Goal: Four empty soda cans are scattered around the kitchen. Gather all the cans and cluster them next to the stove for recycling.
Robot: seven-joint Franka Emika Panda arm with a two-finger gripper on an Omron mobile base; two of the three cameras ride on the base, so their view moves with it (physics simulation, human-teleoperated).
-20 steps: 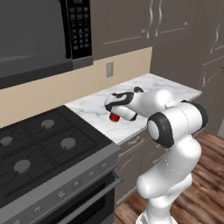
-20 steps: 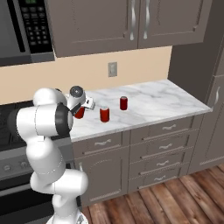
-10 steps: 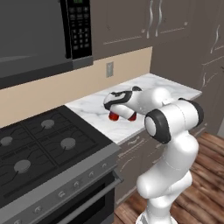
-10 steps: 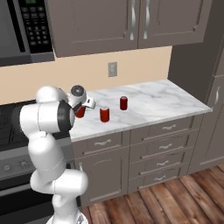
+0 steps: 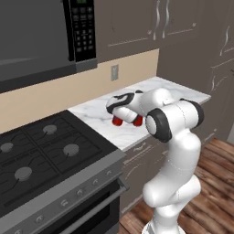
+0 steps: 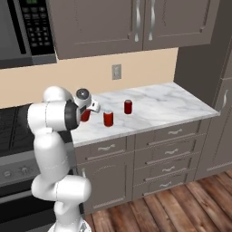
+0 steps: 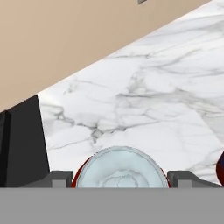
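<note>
Where the marble counter [image 6: 154, 106] runs right from the black stove [image 5: 41, 151], it meets a beige wall [image 6: 90, 79] with an outlet, dark cabinets [image 6: 136, 22] above, drawers below and a plank floor [image 6: 181, 204] underneath. A microwave [image 5: 41, 36] hangs over the stove.

In the left base view the arm's own wrist covers most of what the gripper [image 7: 120, 178] carries; two red bits show under it. In the hand view the can [image 7: 120, 171] is cut off by the lower edge, so just its silvery top and a red rim are seen, and another red sliver sits at the right edge.

That can sits right between the two finger tips, which stand on either side of it: the gripper is closed on it, near the stove end of the counter. In the right base view two more cans stand on the marble, one [image 6: 108, 118] just beside the hand, the other [image 6: 128, 107] farther right.
</note>
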